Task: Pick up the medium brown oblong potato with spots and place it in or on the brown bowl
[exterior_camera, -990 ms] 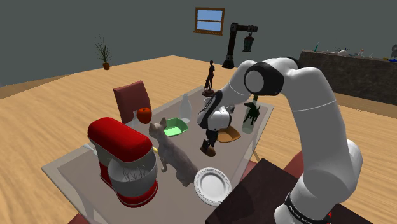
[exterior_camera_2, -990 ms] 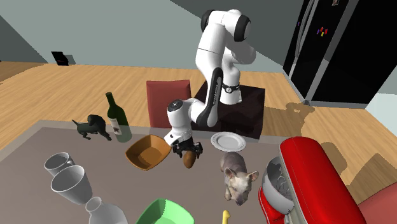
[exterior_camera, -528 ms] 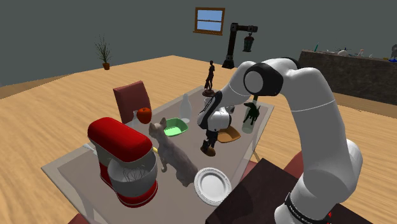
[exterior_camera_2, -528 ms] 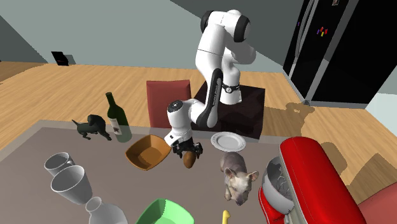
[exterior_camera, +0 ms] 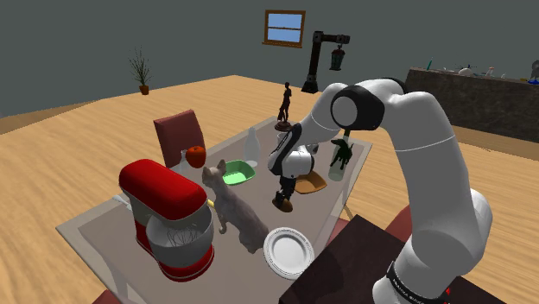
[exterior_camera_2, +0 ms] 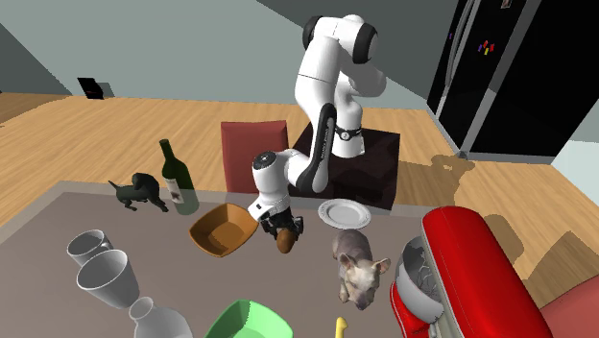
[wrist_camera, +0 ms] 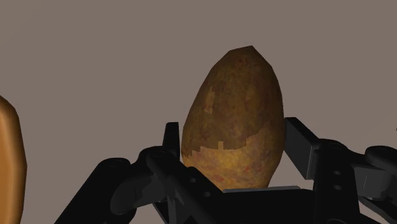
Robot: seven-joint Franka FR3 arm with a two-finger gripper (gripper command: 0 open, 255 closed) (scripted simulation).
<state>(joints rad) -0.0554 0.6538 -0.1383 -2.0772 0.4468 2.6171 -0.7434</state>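
Potato: I am seeing the brown, blotchy potato lying on its side between the fingers, low over the grey tabletop. I cannot tell whether it is touching the surface.
Bowl: the brown bowl is sitting empty just beside the potato, on the second exterior view's left.
Handling: I am judging the potato firm, fairly weighty and rough-skinned. It is unlikely to crush, but its rounded shape could let it swivel or slip if pinched near a tapering end. The widest middle is the place to hold it.
Fingers: the black fingers are pinching the potato on its two flanks, on the half nearer the palm, spread just as wide as it is thick.
Gripper: the gripper is pointing down at the tabletop, near the bowl.
Next: I am expecting a short lift and a small carry sideways over the bowl's rim.
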